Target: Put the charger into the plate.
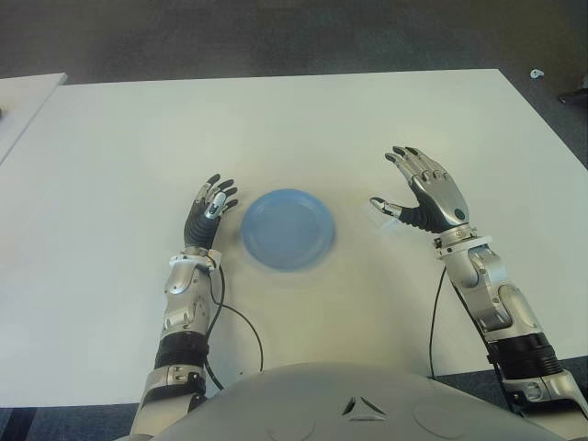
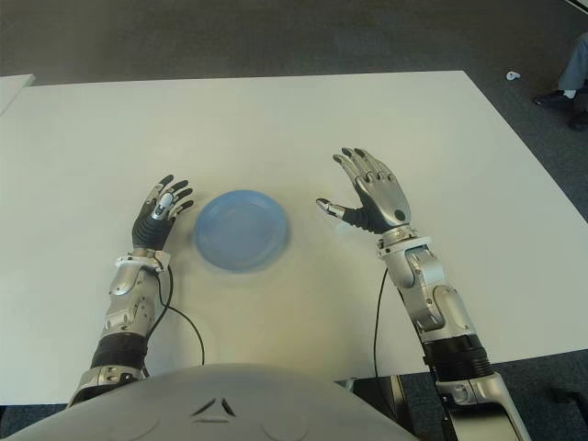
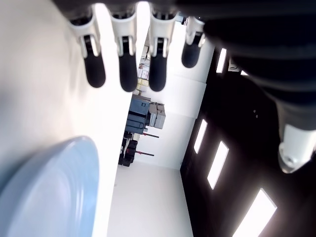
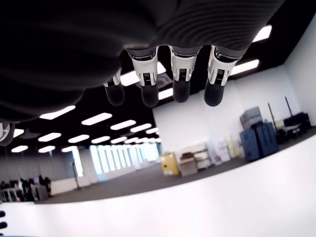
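Note:
A round blue plate lies on the white table, near the front middle; its rim also shows in the left wrist view. My left hand sits just left of the plate, fingers straight and spread, holding nothing. My right hand is raised to the right of the plate, palm open, fingers extended and bare. A small pale shape shows on the table by the right thumb; I cannot tell whether it is the charger. No charger is plainly seen in either hand or in the plate.
A second white table adjoins at the far left. Dark carpet lies beyond the table's far edge, with a small white scrap on it. A person's leg shows at the far right. Thin black cables trail from both wrists.

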Motion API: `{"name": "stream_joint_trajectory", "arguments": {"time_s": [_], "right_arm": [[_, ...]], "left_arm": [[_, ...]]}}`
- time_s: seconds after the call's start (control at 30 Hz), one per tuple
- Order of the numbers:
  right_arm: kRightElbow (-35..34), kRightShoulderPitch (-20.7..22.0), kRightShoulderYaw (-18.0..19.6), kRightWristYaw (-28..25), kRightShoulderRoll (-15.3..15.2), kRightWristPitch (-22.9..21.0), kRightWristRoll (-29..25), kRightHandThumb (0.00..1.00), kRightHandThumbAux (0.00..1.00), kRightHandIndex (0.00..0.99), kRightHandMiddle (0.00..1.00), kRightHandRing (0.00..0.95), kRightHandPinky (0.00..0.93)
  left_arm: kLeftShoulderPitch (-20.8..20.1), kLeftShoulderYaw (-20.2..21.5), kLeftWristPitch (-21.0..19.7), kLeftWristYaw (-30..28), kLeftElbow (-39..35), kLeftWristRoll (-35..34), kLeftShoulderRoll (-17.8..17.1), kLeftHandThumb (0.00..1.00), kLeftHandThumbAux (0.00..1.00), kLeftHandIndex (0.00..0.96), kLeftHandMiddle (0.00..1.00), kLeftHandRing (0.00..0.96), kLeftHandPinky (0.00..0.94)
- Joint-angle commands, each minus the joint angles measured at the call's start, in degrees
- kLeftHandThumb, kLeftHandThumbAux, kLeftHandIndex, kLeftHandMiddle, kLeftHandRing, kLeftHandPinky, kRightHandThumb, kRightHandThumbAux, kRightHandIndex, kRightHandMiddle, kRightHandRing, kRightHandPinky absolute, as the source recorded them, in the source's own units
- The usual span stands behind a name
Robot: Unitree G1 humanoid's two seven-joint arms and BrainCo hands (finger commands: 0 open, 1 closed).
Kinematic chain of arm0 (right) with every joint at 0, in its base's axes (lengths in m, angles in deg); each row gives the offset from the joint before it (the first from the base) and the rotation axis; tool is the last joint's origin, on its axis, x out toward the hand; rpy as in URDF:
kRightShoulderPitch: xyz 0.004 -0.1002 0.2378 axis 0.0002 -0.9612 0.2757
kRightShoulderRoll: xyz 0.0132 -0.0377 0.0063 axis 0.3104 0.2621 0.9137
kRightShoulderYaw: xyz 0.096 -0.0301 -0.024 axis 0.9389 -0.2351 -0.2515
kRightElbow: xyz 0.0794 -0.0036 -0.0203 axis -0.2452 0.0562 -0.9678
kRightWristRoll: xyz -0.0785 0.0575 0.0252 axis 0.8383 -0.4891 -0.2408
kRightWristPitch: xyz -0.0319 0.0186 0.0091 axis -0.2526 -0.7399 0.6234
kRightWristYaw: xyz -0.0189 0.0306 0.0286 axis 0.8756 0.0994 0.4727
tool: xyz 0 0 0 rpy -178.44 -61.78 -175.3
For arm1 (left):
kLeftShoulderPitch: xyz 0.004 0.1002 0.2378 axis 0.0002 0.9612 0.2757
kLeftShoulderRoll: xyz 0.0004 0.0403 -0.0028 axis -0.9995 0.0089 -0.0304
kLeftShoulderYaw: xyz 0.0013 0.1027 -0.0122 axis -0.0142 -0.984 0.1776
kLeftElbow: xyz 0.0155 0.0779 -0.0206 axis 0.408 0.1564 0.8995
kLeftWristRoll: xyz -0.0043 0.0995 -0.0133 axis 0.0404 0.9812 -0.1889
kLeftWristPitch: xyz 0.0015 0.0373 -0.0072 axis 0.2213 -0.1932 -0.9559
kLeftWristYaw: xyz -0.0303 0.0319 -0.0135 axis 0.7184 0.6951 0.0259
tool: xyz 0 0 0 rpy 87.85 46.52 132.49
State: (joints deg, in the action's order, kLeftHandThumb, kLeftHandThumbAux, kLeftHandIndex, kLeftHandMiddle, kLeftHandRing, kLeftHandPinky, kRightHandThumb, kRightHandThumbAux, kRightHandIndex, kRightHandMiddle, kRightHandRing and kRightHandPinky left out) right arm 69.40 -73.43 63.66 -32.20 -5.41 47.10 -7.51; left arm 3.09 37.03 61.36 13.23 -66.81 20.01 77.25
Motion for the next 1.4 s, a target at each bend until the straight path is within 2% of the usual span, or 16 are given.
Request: {"name": "stream_joint_trajectory", "arguments": {"time_s": [0.03, 0.17, 0.3, 0.43, 0.53, 0.73, 0.93, 1.4], "right_arm": [[1.4, 1.2, -1.0, 1.4, 0.6, 0.6, 0.9, 0.307, 0.160, 0.000, 0.000, 0.000, 0.000], [1.7, 2.1, -1.5, 2.1, 1.2, -0.8, 2.2, 0.303, 0.128, 0.000, 0.000, 0.000, 0.000], [1.0, 2.9, -2.2, 0.2, 2.7, -5.0, 4.2, 0.308, 0.098, 0.000, 0.000, 0.000, 0.000], [-0.5, 3.3, -3.9, -3.9, 5.5, -11.6, 7.3, 0.316, 0.081, 0.000, 0.000, 0.000, 0.000], [-2.5, 3.6, -6.5, -10.1, 9.7, -20.3, 11.5, 0.325, 0.077, 0.000, 0.000, 0.000, 0.000], [-4.0, 4.3, -9.3, -18.8, 13.0, -29.2, 15.1, 0.344, 0.086, 0.000, 0.000, 0.000, 0.000], [-4.0, 4.5, -11.1, -22.5, 13.8, -32.8, 16.8, 0.366, 0.093, 0.000, 0.000, 0.000, 0.000], [-5.5, 4.2, -13.9, -30.7, 12.6, -36.4, 20.0, 0.371, 0.101, 0.000, 0.000, 0.000, 0.000]], "left_arm": [[0.1, 0.1, -0.3, -0.1, 0.9, 0.0, 0.3, 0.000, 0.508, 0.128, 0.211, 0.218, 0.232], [0.0, 0.1, -0.7, 0.1, 0.8, 0.0, 0.3, 0.000, 0.507, 0.121, 0.207, 0.216, 0.237], [-0.1, 0.1, -0.8, 0.1, 0.8, -0.1, 0.2, 0.000, 0.504, 0.119, 0.208, 0.217, 0.239], [-0.3, 0.1, -1.0, 0.2, 0.6, -0.1, 0.2, 0.000, 0.506, 0.118, 0.211, 0.222, 0.246], [-0.4, 0.0, -1.4, 0.5, 0.1, 0.0, 0.3, 0.000, 0.509, 0.117, 0.215, 0.226, 0.251], [-0.5, -0.2, -1.6, 0.7, -0.5, 0.3, 0.2, 0.000, 0.505, 0.103, 0.213, 0.226, 0.246], [-0.5, -0.4, -1.8, 1.0, -1.0, 0.4, 0.4, 0.000, 0.499, 0.095, 0.215, 0.230, 0.251], [-0.2, -0.6, -2.4, 2.0, -1.9, 0.6, 1.0, 0.000, 0.514, 0.097, 0.211, 0.227, 0.250]]}}
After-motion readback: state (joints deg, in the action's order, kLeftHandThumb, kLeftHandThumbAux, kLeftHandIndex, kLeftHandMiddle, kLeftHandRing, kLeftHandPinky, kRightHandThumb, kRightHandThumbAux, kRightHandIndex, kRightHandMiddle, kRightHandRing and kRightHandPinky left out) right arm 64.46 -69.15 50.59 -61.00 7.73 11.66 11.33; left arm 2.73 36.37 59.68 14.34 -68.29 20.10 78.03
